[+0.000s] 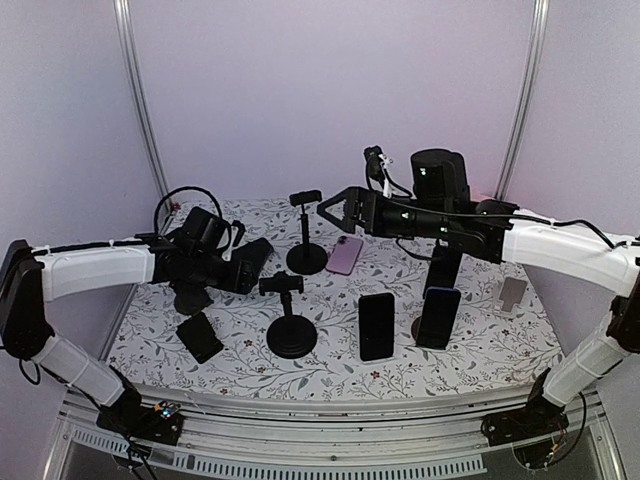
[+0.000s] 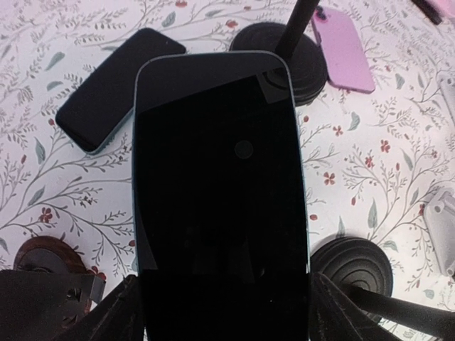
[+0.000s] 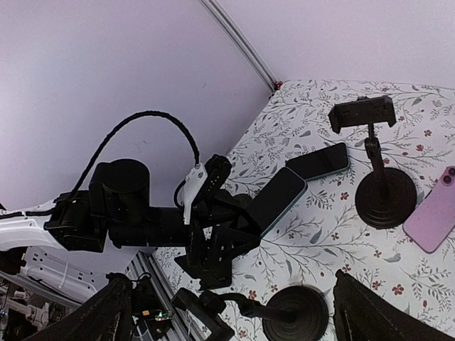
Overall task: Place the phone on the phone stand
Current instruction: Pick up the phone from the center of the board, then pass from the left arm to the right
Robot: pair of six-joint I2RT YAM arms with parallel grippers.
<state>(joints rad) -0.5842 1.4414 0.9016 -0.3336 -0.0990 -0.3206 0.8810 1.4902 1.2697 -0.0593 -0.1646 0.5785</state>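
My left gripper point(image 1: 243, 272) is shut on a dark phone with a blue edge point(image 1: 253, 260), gripping its lower end above the table. In the left wrist view this phone point(image 2: 220, 177) fills the middle, with the fingers point(image 2: 106, 312) at its two sides. The right wrist view also shows it point(image 3: 277, 201). A black phone stand point(image 1: 291, 335) with an empty clamp point(image 1: 281, 284) is just right of the held phone. A second stand point(image 1: 306, 255) is behind it. My right gripper point(image 1: 340, 210) is open and empty, raised above the far middle.
A pink phone point(image 1: 344, 254) lies by the far stand. A black phone point(image 1: 376, 325) stands propped upright at centre. Another phone point(image 1: 438, 317) stands propped upright on the right. A black phone point(image 1: 199, 337) stand is front left. A grey holder point(image 1: 512, 292) sits far right.
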